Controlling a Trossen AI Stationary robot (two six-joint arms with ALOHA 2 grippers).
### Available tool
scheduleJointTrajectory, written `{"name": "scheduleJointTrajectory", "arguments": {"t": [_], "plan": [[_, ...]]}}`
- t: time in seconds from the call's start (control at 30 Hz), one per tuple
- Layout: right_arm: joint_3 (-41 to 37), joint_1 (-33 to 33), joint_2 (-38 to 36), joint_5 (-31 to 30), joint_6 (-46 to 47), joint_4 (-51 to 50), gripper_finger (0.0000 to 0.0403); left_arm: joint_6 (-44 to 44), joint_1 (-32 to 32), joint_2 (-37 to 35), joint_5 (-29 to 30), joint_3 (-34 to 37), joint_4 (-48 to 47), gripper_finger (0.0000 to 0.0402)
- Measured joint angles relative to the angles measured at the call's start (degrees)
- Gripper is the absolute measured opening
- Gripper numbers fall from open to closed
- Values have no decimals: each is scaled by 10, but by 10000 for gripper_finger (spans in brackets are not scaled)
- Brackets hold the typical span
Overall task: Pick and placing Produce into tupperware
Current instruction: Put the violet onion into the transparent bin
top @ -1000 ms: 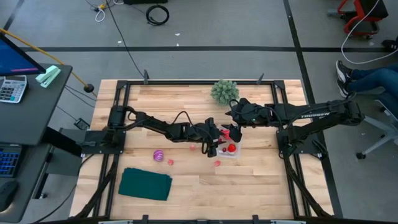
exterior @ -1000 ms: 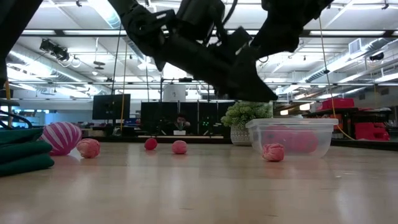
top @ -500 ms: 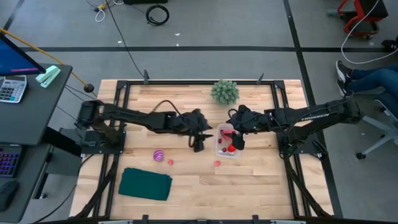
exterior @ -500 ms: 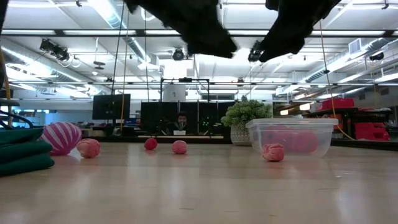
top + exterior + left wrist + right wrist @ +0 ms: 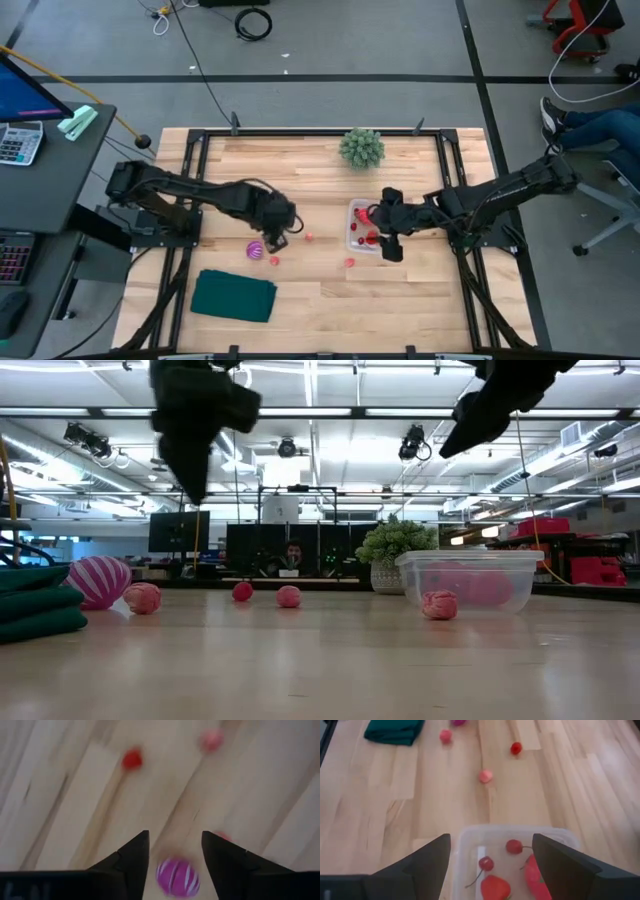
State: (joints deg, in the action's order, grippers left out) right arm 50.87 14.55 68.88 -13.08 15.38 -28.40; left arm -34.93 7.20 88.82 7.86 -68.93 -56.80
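The clear tupperware [image 5: 362,226] stands right of the table's centre with cherries, a strawberry and a larger red piece [image 5: 536,876] in it. My right gripper [image 5: 383,232] is open and hovers over its right side; in the right wrist view the tub [image 5: 512,836] lies between the open fingers [image 5: 491,840]. My left gripper [image 5: 269,238] hovers open above the purple-striped ball [image 5: 256,248], which shows between its fingers [image 5: 175,845] as [image 5: 177,877]. Loose berries [image 5: 273,260], [image 5: 309,237], [image 5: 349,262] rest on the wood. In the low view both grippers [image 5: 192,470], [image 5: 480,430] hang high above the table.
A dark green folded cloth [image 5: 235,296] lies near the table's near-left corner. A green bushy plant [image 5: 361,147] stands at the far edge. The low view shows the ball [image 5: 98,580], berries [image 5: 289,596] and the tub [image 5: 470,580] on the wood.
My left gripper has swung away from the tupperware toward the table's left and now hovers over the purple-striped ball. My right gripper has moved from the tub's far side toward the near edge, along the tub's right side. The produce and the tub have stayed put.
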Motion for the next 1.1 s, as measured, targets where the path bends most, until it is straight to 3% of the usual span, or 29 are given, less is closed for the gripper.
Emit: {"name": "scheduleJointTrajectory", "arguments": {"t": [0.13,0.47,0.73,1.1], "plan": [[0,15,0,0,0,-7,290,-46,40,0,-5,0,-55,217],[0,45,0,-1,1,-26,290,-157,141,35,-11,0,-66,294],[0,53,0,-1,1,-24,290,-139,161,90,23,0,-105,326],[0,52,0,-2,1,-24,290,-68,149,163,34,0,-96,335]]}}
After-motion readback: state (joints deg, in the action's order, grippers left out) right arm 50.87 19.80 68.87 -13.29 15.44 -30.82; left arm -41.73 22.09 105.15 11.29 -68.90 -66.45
